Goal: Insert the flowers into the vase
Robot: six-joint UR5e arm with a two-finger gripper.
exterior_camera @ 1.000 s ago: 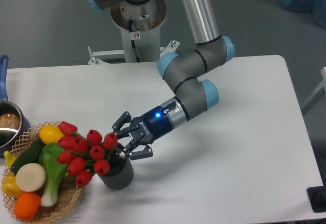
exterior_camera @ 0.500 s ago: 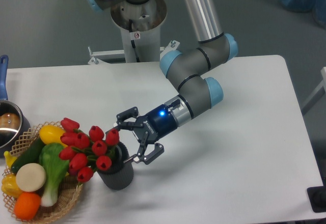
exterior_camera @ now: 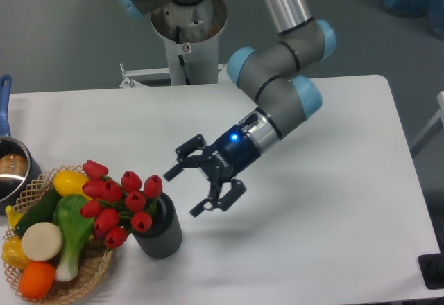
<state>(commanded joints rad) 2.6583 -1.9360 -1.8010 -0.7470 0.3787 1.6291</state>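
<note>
Red tulip flowers [exterior_camera: 118, 201] leaning from ribbed grey vase [exterior_camera: 159, 233], fingers [exterior_camera: 182, 170] spread

The flowers [exterior_camera: 118, 204] stood in the vase [exterior_camera: 159, 232], leaning left over the basket [exterior_camera: 66, 284], which lay just left of the vase. The gripper [exterior_camera: 189, 190] hung above and right of the vase, apart. The pot [exterior_camera: 10, 172] sat behind the basket.
</note>
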